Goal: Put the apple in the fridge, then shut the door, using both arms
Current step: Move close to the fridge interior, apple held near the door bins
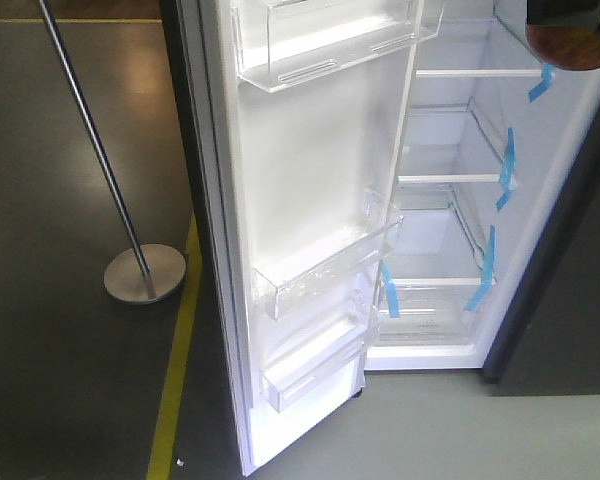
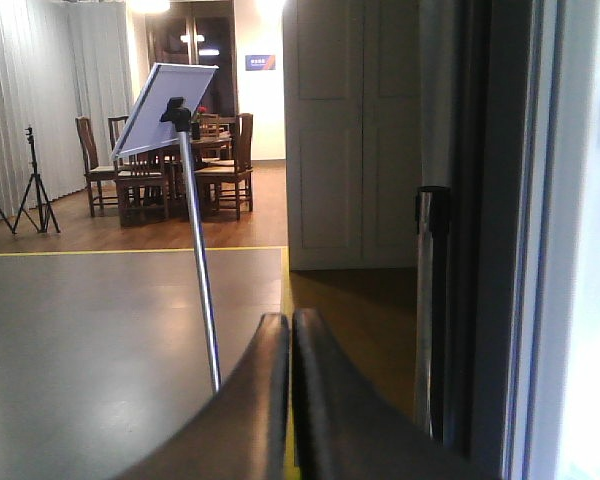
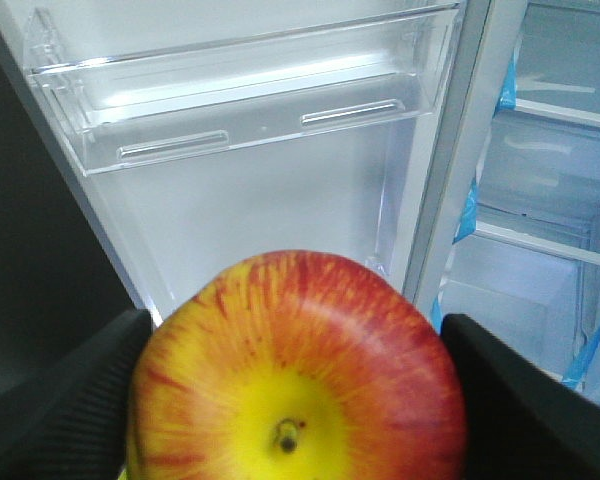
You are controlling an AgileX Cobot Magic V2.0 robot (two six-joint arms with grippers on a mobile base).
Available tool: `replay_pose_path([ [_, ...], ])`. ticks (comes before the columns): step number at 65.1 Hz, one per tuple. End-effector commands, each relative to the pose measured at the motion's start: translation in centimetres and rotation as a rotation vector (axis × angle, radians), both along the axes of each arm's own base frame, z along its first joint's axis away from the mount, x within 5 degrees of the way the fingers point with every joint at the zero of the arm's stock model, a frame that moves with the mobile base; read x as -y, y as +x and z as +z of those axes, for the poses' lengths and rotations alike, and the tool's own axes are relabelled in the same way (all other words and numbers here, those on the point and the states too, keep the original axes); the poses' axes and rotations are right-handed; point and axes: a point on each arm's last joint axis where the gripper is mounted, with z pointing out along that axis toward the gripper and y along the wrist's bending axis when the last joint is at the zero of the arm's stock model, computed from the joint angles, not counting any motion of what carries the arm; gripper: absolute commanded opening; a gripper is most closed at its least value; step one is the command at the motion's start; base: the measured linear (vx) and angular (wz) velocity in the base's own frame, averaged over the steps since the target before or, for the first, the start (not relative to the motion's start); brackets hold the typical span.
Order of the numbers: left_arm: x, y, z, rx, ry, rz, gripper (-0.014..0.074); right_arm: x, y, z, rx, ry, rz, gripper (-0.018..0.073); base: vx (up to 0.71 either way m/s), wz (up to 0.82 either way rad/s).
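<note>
While the fridge (image 1: pixel 435 225) stands open across the right half of the front view, we see its white lining, white-edged shelves (image 1: pixel 450 178) and strips of blue tape (image 1: pixel 505 165) down its right wall. Its door (image 1: pixel 310 170) swings wide through the centre of the frame with the white lining facing us. The door carries three clear bins (image 1: pixel 325 265): one at the top edge, one at mid-height and one low down.

On the dark floor (image 1: pixel 40 380) at the left, a metal stand (image 1: pixel 143 272) rises at a slant from a round base. The base sits near a yellow line (image 1: pixel 175 380).

In the right wrist view, our right tool (image 3: pixel 295 420) is clamped on the apple (image 3: pixel 300 330), with a black finger (image 3: pixel 60 410) against each side. The apple fills the lower centre, stem dimple toward the camera. It is held in the air before the door's lining, below the upper bin, with the shelves at the right of the frame.

In the left wrist view, our left tool (image 2: pixel 290 360) shows at the lower centre, its fingers pressed together with nothing between them. The door's edge runs down the right of that frame.
</note>
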Motion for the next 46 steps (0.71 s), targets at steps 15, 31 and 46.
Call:
replay_pose_path([
  [15,-0.04,-0.35,1.39,0.111,-0.01,0.002,-0.0007,0.07,-1.0,2.24,0.126,0.029,-0.017,0.0262,0.11,0.03],
  [31,-0.04,-0.35,1.39,0.111,-0.01,0.002,-0.0007,0.07,-1.0,2.24,0.126,0.029,-0.017,0.0262,0.1,0.02],
  [46,-0.04,-0.35,1.39,0.111,-0.01,0.002,-0.0007,0.07,-1.0,2.24,0.126,0.029,-0.017,0.0262,0.09,0.0],
])
